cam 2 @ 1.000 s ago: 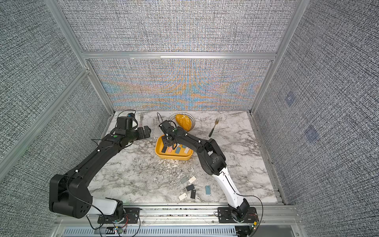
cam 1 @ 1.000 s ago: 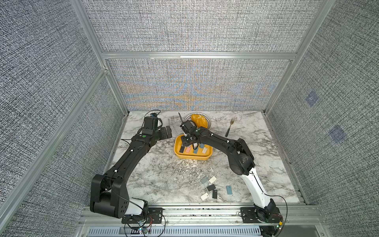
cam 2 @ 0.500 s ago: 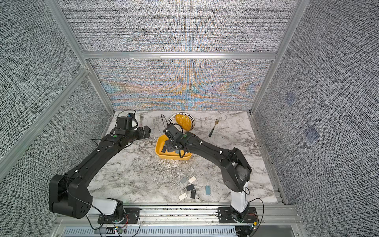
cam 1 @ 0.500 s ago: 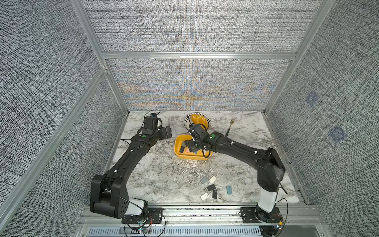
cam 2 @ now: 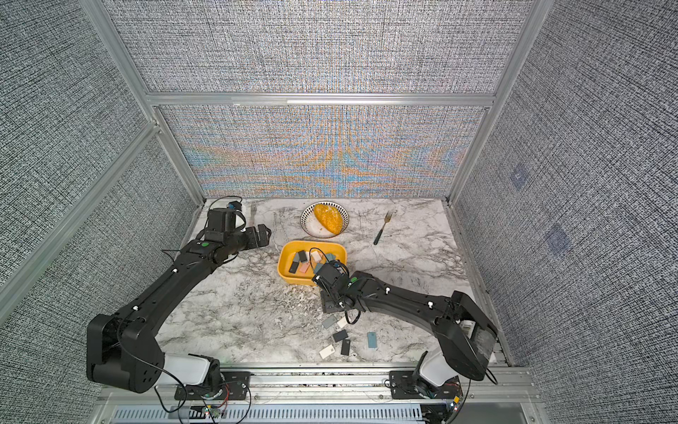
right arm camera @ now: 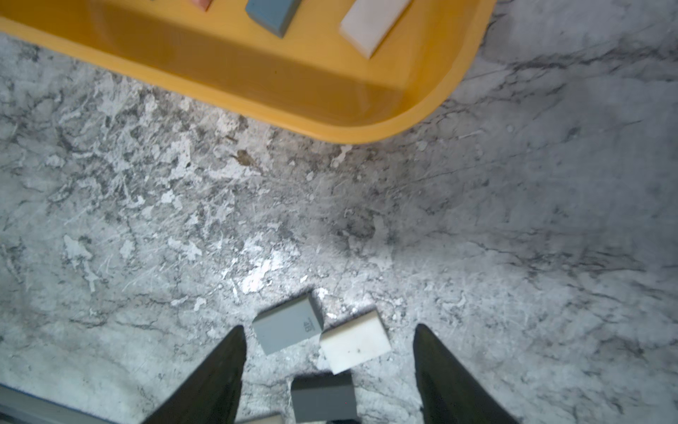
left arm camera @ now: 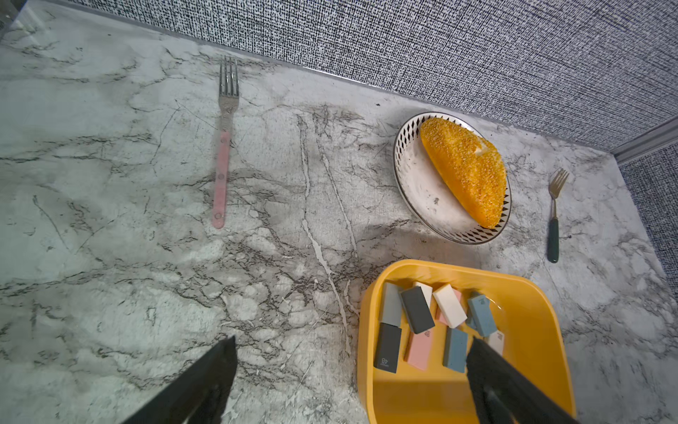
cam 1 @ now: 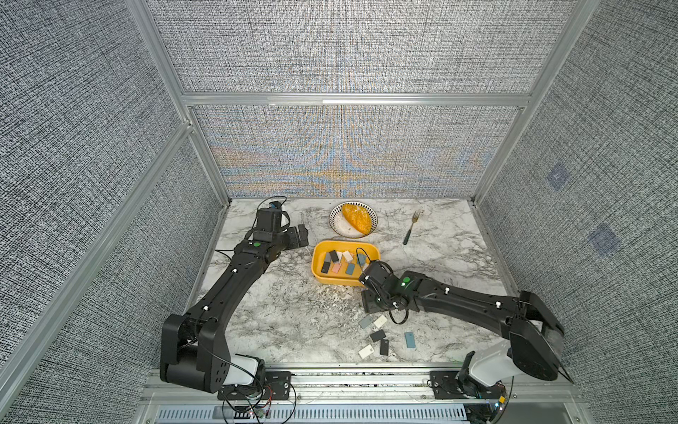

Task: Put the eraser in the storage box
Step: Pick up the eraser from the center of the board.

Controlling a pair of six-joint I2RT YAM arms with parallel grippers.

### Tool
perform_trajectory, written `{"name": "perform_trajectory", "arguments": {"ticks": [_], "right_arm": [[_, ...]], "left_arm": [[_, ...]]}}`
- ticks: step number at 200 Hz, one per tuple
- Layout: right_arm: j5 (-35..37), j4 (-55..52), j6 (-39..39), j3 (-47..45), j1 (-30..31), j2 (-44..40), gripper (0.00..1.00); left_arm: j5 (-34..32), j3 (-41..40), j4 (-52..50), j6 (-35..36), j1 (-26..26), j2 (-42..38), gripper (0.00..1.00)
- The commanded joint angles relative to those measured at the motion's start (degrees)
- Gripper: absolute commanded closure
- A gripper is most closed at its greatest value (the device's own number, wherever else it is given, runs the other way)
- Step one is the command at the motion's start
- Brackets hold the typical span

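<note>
A: Straight to the box (cam 1: 314,262): yellow, shallow, sitting mid-desk (cam 1: 279,323). Loaded with erasers (left arm camera: 417,309) lying flat, a few overlapping. Grey, dark grey, white, pink, blue, black.
B: Any writing in there?
A: "4B" on the black eraser (left arm camera: 387,348), "4B" again on the pink eraser (left arm camera: 418,350) right beside it. Small mark on the blue eraser (left arm camera: 480,315), too tiny to read.
B: Second container?
A: Plate (cam 1: 338,224) just behind the box, white with a dark patterned rim, carrying one piece of orange bread (cam 1: 355,219).
B: And outside the box?
A: Six more lying on the desk between the box and the front rail, in both top views. Closest to the box: the grey eraser (right arm camera: 290,325), stamped "4B", corner to corner with the white eraser (right arm camera: 355,341). Darker one just beside that pair.
B: Right pincer (right arm camera: 329,329)?
A: Poised over the grey and white pair, just off the box's near corner. Fingers parted enough to frame both, gripping nothing.
B: Left pincer (left arm camera: 351,340)?
A: Spread wide, empty too, hanging over bare desk by the box's far left corner.
B: So, grey eraser not yet in the box.
A: Correct: flat on the desk, near the box wall but apart from it.
</note>
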Motion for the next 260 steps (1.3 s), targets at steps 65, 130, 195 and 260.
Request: {"name": "perform_trajectory", "arguments": {"ticks": [65, 130, 195, 260], "right_arm": [[-6.6, 0.8, 9.9, -7.6, 3.8, -2.3, 0.27], [-6.7, 4.9, 12.9, -13.0, 3.2, -2.2, 0.27], [-5.3, 5.5, 11.0, -11.5, 2.3, 1.2, 0.26], [-4.0, 6.0, 8.4, -8.8, 2.1, 5.2, 0.26]], "left_arm": [[1.4, -0.6, 1.1, -0.5, 0.1, -0.9, 0.0], [1.6, -0.6, 1.1, -0.5, 0.1, -0.8, 0.0], [1.2, -0.7, 1.1, -0.5, 0.1, -0.9, 0.0], [1.0, -0.9, 1.1, -0.4, 0.0, -0.8, 0.0]]}}
